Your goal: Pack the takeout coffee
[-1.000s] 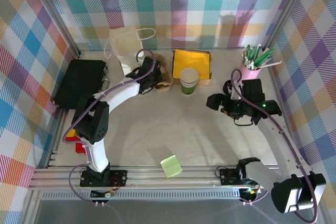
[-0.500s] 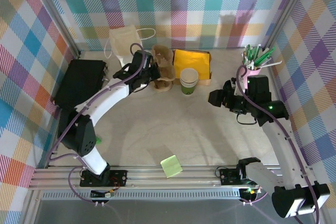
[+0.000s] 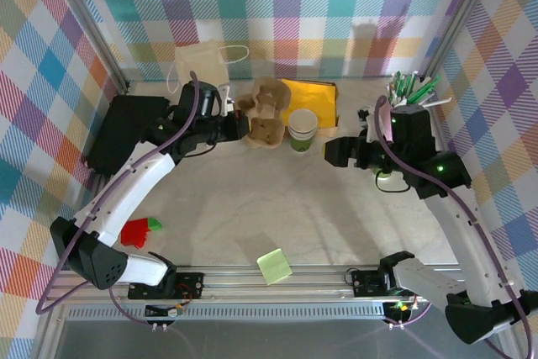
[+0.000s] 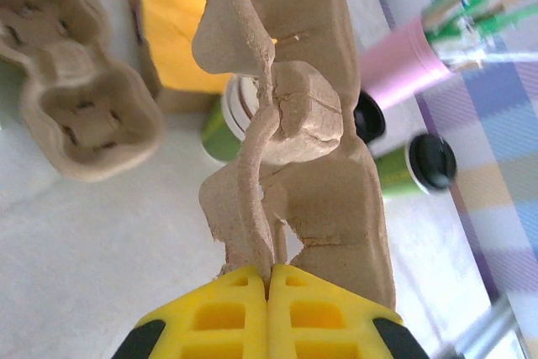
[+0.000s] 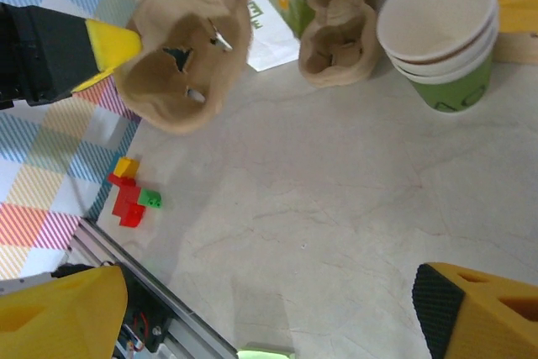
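We see the left fingers clamped on a brown pulp carrier near the far edge of the desk. The right fingers gape wide near the takeout cup.

This was a robotics lab test cell, not a lived-in room. An aluminium frame boxed in the pale tabletop, and plaid cloth walls hung on three sides as a backdrop. Two robot arms, left and right, were bolted to the near rail and trailed purple cables. Props lay about as if staged: a paper takeout cup, a pulp cup carrier, a pink cup of straws and toy bricks.
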Robot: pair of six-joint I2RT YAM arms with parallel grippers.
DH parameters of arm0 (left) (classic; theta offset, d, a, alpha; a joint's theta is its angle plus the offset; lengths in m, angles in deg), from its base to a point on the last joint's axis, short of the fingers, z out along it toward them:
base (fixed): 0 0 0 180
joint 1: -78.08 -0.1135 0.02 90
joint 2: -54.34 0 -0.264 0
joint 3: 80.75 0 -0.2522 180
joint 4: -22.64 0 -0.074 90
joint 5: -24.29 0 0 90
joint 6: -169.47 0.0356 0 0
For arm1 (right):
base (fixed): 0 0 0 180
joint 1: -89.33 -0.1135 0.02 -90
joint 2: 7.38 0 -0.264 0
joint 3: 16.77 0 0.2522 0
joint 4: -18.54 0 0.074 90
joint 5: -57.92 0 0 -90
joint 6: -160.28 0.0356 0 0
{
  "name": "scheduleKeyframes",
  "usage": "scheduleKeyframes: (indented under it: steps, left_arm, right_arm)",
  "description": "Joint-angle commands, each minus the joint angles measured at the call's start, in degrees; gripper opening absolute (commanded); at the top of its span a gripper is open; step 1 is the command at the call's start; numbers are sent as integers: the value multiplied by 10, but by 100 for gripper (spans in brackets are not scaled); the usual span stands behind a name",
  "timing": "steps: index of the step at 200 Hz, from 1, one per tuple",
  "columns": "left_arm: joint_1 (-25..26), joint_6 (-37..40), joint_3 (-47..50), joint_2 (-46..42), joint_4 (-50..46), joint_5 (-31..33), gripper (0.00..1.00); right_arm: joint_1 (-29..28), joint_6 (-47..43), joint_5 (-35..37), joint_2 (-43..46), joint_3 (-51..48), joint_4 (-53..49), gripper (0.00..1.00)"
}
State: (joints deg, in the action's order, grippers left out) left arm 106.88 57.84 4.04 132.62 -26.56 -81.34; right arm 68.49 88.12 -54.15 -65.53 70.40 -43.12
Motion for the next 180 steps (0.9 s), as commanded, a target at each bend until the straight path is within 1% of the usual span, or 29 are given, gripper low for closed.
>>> scheduleKeyframes:
  steps: [1, 37, 66, 89, 109, 146, 180]
  left_arm:
    - [9, 53, 13, -23, -48, -92, 0]
    - [25, 119, 31, -26, -82, -148, 0]
    - [29, 134, 54, -26, -81, -183, 0]
    - [32, 144, 65, -22, -81, -200, 0]
    - [34, 153, 68, -18, -83, -209, 0]
    - [35, 162, 73, -20, -82, -217, 0]
    - [35, 168, 77, -19, -82, -224, 0]
  right_arm:
    - [-42, -32, 41, -26, 38, -13, 87]
    - [-119, -69, 89, -90, 96, -31, 82]
    - [-177, -108, 143, -149, 144, -66, 79]
    - [-208, -129, 174, -195, 169, -91, 76]
    - [-223, -137, 187, -217, 169, -92, 73]
    - [-227, -142, 199, -241, 153, -85, 70]
    - [-230, -142, 188, -256, 143, -73, 68]
